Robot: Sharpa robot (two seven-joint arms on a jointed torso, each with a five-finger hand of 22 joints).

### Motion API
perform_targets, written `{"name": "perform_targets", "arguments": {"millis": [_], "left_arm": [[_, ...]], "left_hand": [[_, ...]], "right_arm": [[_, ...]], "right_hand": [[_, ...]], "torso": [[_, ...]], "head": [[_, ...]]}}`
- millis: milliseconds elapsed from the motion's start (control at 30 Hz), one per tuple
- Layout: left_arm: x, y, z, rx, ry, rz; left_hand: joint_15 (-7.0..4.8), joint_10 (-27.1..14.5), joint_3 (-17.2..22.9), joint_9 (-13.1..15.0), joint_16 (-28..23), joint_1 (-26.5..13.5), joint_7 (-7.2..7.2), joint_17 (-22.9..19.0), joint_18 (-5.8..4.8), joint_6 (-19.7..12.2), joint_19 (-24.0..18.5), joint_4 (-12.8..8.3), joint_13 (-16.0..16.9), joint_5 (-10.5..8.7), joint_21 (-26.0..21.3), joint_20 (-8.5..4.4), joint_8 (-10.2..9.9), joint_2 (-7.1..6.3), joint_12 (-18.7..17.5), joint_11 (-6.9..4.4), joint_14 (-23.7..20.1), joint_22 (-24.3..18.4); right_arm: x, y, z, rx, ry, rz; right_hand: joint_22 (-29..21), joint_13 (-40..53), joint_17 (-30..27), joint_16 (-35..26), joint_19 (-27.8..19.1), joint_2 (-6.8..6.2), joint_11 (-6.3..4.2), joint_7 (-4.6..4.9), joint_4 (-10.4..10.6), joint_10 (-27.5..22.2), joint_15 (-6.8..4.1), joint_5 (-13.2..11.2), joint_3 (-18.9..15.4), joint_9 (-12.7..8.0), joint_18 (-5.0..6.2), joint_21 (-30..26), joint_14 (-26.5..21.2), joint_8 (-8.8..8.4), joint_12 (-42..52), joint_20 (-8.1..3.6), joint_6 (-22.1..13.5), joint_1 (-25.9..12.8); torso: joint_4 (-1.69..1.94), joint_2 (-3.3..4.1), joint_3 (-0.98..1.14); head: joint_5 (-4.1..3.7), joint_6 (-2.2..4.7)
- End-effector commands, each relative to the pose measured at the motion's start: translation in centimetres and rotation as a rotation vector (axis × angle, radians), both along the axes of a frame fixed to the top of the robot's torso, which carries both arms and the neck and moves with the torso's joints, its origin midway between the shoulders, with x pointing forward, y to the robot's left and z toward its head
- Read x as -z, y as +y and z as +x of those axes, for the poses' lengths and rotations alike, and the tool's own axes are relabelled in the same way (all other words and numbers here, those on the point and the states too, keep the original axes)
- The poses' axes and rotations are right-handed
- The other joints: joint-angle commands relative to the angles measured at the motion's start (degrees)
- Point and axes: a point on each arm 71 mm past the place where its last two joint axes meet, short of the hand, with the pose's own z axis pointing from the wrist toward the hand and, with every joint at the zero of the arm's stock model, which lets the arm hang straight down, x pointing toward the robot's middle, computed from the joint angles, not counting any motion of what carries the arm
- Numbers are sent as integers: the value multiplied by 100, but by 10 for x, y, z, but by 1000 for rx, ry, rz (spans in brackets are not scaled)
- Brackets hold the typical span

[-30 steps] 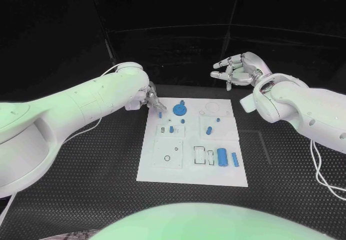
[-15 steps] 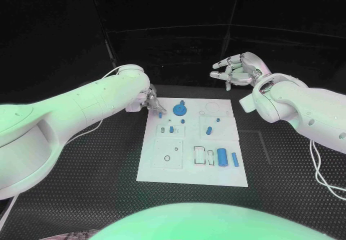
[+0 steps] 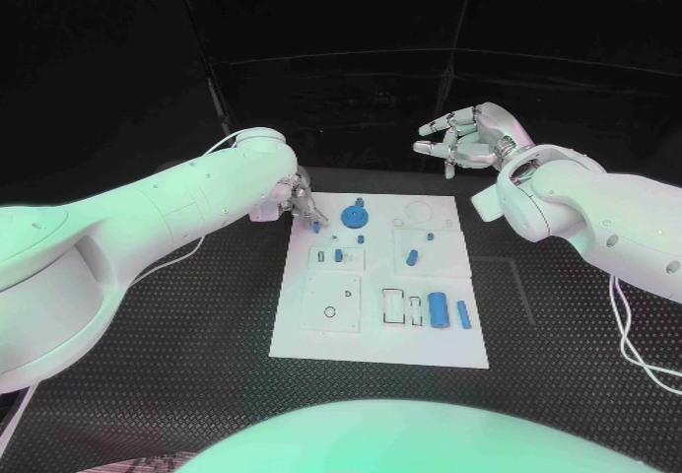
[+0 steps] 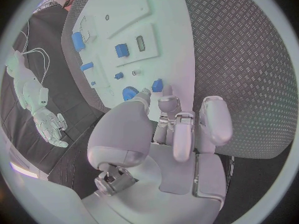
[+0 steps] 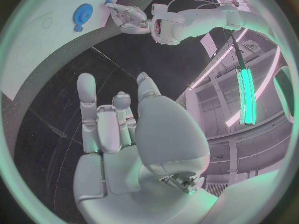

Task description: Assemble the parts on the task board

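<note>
Seemingly our left hand (image 3: 295,196) hovered empty, fingers apart, over the task board's (image 3: 378,340) far corner by a small blue peg (image 4: 157,85) (light, rigid, best pinched sideways); right hand (image 3: 469,137) idled open.

The left hand (image 3: 295,200) has edged slightly closer to the task board's (image 3: 381,340) far left corner

The robot's white left arm (image 3: 170,212) hides part of its silver left hand (image 3: 296,197), but the wrist view shows it open and empty.
</note>
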Motion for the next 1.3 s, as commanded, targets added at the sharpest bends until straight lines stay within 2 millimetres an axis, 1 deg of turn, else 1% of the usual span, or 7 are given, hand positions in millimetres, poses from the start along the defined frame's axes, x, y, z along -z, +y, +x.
{"name": "perform_targets", "arguments": {"millis": [33,533,800,933,1033,1167,1300], "left_arm": [[-1,-3,0,5,6,-14],[0,-6,-2,1,31,-68],[1,-6,-2,0,32,-78],[1,-5,-2,-3,29,-80],[0,-5,-2,-5,21,-85],[-1,-3,-2,-13,6,-104],[-3,0,-4,-30,-13,-139]], "left_hand": [[25,-36,-5,-13,18,102,1,1509,61,34,-2,-27,-6,9,-21,24,-36,11,12,-13,604,12],[12,-64,192,-82,18,782,-21,1509,62,52,-4,-289,-67,15,-39,15,-76,283,-11,-35,604,31],[-11,-107,627,-120,18,1321,-38,1509,64,9,-7,-636,-138,33,-54,-8,-108,438,-77,-56,604,43],[-12,-123,994,-124,18,1535,-30,1509,62,-26,-6,-845,-174,50,-57,-14,-112,432,-118,-56,604,55],[-1,-115,1380,-104,18,1609,-6,1509,58,-42,-1,-1017,-200,57,-53,-9,-86,328,-146,-40,604,72],[24,-38,2327,-5,18,1275,29,1509,62,-37,10,-1192,-261,49,-49,1,50,-57,-180,-42,604,111],[4,44,2897,94,18,1016,0,1509,47,-30,51,-1340,-239,115,-13,1,185,-311,-137,-56,604,173]], "right_arm": [[-1,2,0,-10,-5,2],[-1,3,0,-12,-3,2],[-1,3,1,-12,-3,2],[-1,2,1,-11,-3,2],[-1,2,1,-11,-3,1],[-1,2,1,-11,-2,1],[-1,1,1,-10,-2,0]], "right_hand": [[4,5,9,-13,-12,70,-4,-23,-12,-13,-36,16,-21,-2,85,-18,105,25,19,19,-32,1],[4,9,12,-14,-4,90,-7,-25,-24,-7,-39,41,-17,-2,85,-21,108,33,30,17,-32,28],[0,13,13,-16,-2,100,-8,-26,-30,-3,-40,62,-15,-2,86,-24,109,37,37,15,-33,43],[0,13,20,-12,0,104,-8,-26,-33,-2,-41,73,-14,-2,86,-25,111,39,39,15,-33,49],[0,13,20,-12,0,104,-8,-26,-33,-2,-41,73,-14,-2,86,-25,111,39,39,15,-33,49],[5,14,16,-15,4,108,-9,-27,-36,-1,-41,87,-14,-1,85,-23,110,42,41,14,-33,55],[5,14,16,-15,4,108,-9,-27,-36,-1,-41,87,-14,-1,85,-23,110,42,41,14,-33,55]], "torso": [[-5,5,-1],[-2,5,-4],[-4,1,-1],[0,2,-2],[0,3,-2],[0,0,-1],[5,0,-1]], "head": [[3,0],[4,0],[5,0],[3,0],[6,0],[8,0],[10,0]]}}
